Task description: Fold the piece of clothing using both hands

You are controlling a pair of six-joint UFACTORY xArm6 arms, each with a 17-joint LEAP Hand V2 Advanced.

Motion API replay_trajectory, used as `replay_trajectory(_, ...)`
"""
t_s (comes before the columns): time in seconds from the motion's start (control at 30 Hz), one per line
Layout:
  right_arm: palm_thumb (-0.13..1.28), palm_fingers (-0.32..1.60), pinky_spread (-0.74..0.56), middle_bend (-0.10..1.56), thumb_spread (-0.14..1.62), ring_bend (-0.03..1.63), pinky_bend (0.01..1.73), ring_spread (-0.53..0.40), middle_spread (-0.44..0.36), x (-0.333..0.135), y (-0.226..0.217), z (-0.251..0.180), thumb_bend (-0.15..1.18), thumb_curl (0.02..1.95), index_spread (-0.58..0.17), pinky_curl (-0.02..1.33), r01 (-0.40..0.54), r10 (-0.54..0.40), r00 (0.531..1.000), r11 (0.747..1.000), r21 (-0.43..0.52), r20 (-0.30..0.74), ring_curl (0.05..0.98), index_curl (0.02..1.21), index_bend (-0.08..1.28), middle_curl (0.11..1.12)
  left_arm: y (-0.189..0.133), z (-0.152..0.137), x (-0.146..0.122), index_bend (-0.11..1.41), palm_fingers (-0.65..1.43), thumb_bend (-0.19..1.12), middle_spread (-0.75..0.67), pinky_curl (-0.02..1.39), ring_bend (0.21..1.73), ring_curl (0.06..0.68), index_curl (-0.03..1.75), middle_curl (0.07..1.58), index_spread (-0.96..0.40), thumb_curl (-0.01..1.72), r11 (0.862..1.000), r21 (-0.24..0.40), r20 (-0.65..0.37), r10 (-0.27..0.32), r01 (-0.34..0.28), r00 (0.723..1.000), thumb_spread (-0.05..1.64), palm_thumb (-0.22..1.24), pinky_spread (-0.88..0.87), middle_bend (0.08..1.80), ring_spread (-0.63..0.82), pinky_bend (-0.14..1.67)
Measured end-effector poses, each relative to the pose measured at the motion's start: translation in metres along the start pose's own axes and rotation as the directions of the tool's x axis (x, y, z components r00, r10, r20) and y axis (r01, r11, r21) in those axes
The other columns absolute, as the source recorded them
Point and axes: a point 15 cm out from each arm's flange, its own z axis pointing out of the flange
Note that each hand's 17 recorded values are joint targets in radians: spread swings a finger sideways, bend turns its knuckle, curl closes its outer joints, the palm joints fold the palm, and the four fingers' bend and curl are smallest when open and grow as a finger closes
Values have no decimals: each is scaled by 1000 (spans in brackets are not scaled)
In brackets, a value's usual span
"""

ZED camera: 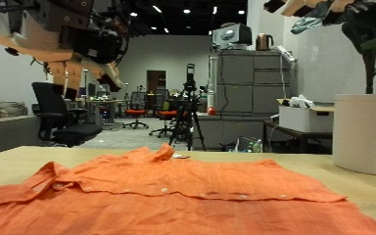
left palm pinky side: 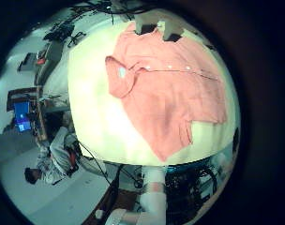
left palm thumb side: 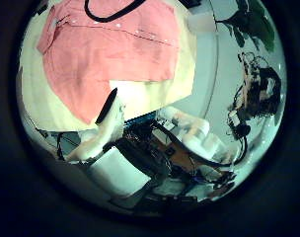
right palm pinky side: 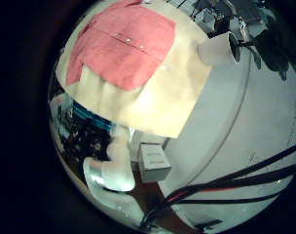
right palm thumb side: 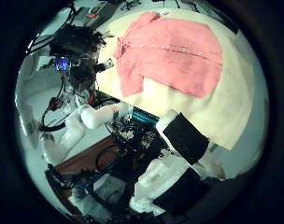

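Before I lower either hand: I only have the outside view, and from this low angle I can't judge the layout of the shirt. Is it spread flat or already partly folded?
Observer: Spread flat and unfolded. The left palm views look down on the whole shirt, with the button row facing up and the collar open.
Operator: Is there spare table beside it?
Observer: Yes. The right little finger side view shows a wide bare strip of table between the shirt and the white pot at the table's corner.

The shirt (ZED camera: 163,186) lay flat on the table (ZED camera: 6,157). The left hand (ZED camera: 70,34) hung at ten o'clock above it, the right hand (ZED camera: 321,12) at two o'clock.
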Motion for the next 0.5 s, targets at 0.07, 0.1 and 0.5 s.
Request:
replay_trajectory(0.07,561,204,280,189,1412,189,192,175,-46,1,1,-1,-9,275,-356,296,-1,1,1000,1000,3,-1,219,366,191,315,1,1,-2,171,150,-18,110,307,391,220,341,336,76,332,1000,-4,-1,-2,2,1000,1110,562,432,200,428,190)
replay_trajectory(0.1,560,204,281,189,1412,189,192,175,-48,2,2,-1,-9,275,-356,296,-2,2,1000,1000,4,0,219,366,191,316,1,1,-2,174,146,-19,106,307,393,221,341,334,76,332,1000,-5,-2,-1,1,1000,1110,562,432,190,425,193)
replay_trajectory(0.5,569,217,279,196,1409,188,189,164,-69,11,5,-4,-5,274,-357,292,-35,35,999,999,17,3,214,364,190,321,5,10,-1,185,160,-20,122,300,393,219,348,336,71,335,1000,-28,9,12,-12,1000,1106,567,424,191,419,190)
